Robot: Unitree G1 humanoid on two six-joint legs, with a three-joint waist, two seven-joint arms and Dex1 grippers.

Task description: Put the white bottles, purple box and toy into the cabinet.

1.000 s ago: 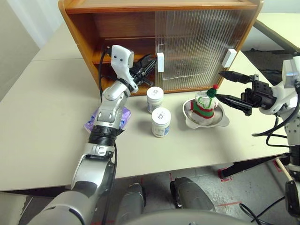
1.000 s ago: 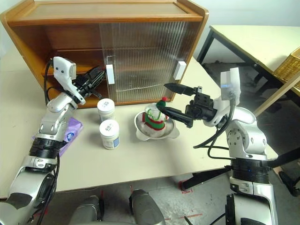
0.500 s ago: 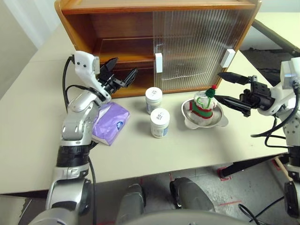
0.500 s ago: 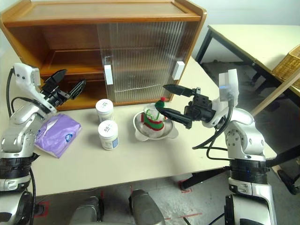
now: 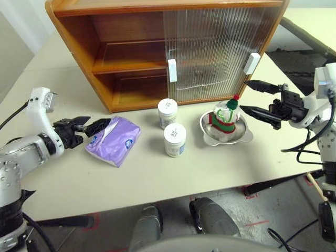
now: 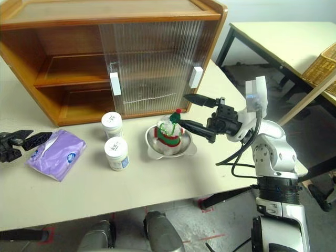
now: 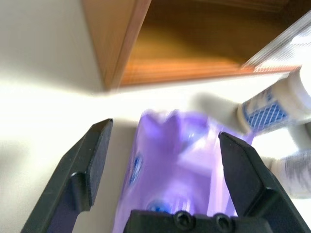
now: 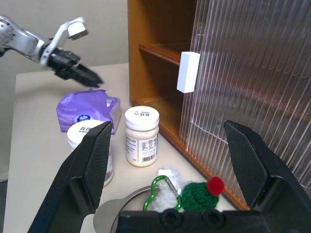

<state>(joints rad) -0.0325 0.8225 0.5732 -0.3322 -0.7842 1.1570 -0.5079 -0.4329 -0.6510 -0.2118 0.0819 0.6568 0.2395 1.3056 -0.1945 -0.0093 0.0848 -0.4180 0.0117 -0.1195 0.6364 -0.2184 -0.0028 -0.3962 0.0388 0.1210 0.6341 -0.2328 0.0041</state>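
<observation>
Overhead, we see the cabinet (image 5: pixel 157 47) standing at the back of the worktop (image 5: pixel 157 178), its left half uncovered and both shelves bare, its ribbed sliding doors (image 5: pixel 210 52) drawn over the right half. The purple box (image 5: pixel 113 139) lies flat on the worktop in front of the open half, just short of it. The two white bottles (image 5: pixel 168 112) stand upright just right of the box, one nearer the cabinet, the other (image 5: pixel 175 139) nearer us. The toy (image 5: pixel 226 116) sits in a steel bowl (image 5: pixel 223 134) to the right of the bottles.

From the head views we place the left gripper (image 5: pixel 86 127) low at the box's left edge, fingers spread, holding nothing. The left wrist view adds what we cannot judge from above: the box (image 7: pixel 180 160) lies between the two spread fingers (image 7: pixel 95 160), though blur keeps us from telling whether either touches it.

We see the right gripper (image 5: pixel 251 97) hovering right of the toy, pointing left, its fingers wide apart and empty. The right wrist view looks across the worktop, showing the bottles' printed labels (image 8: pixel 141 143), a white door handle (image 8: pixel 188 72), and the left gripper (image 8: pixel 80 74) beyond the box.
</observation>
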